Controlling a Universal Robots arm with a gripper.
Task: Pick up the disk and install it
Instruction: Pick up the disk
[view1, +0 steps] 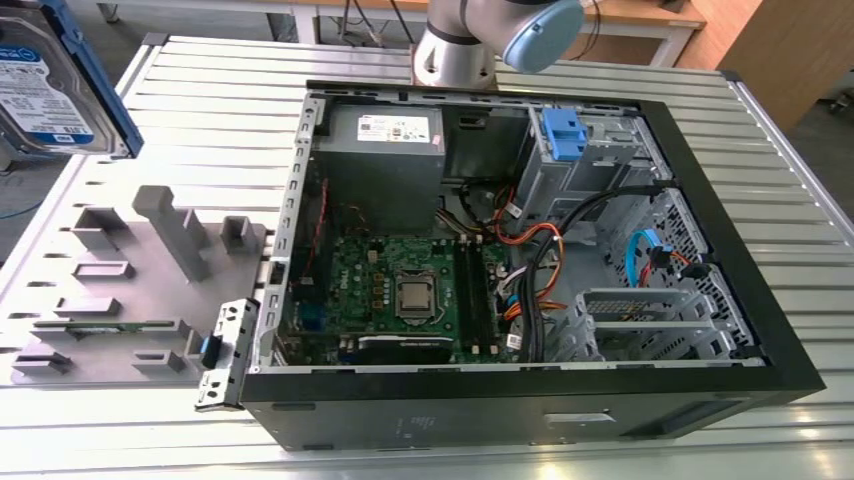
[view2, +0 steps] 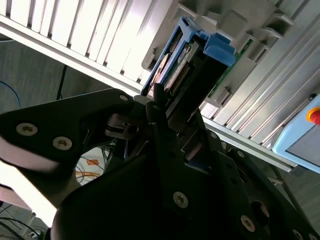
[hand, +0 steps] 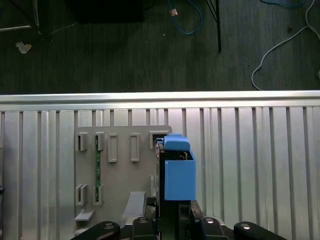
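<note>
Slip risk: gripper (view2: 172, 112) is clamped on the disk (hand: 177, 175), held upright in the air over the fixture plate (hand: 125, 175) nr the table's (hand: 260, 150) edge, so a bump vs the PC case (view1: 534, 410) rim could twist it loose.

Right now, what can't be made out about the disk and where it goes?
1. Exterior view: the disk is cut off by the top and left edges.
2. Second wrist view: the gripper, shut on the disk, covers its near end.
3. First wrist view: the disk stands edge-on, so both flat faces are out of sight.
4. Exterior view: the bay behind the blue latch in the computer case is shadowed; free slot unclear.
</note>
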